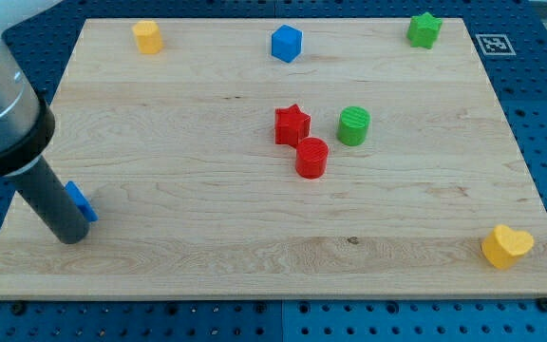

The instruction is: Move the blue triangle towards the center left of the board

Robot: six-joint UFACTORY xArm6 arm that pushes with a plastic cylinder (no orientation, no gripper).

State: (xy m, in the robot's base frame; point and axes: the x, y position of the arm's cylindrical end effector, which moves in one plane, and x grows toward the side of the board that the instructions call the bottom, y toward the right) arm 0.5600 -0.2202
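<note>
The blue triangle (82, 201) lies near the board's left edge, low in the view, mostly hidden behind the rod. My tip (68, 237) rests on the wooden board (207, 237) just to the left of and below the blue triangle, touching or nearly touching it. The rod rises from there toward the view's upper left.
A yellow block (147, 37) sits at the top left, a blue cube (287, 44) at top centre, a green star (424, 29) at top right. A red star (292, 124), red cylinder (311, 157) and green cylinder (353, 125) cluster mid-board. A yellow heart (506, 246) lies bottom right.
</note>
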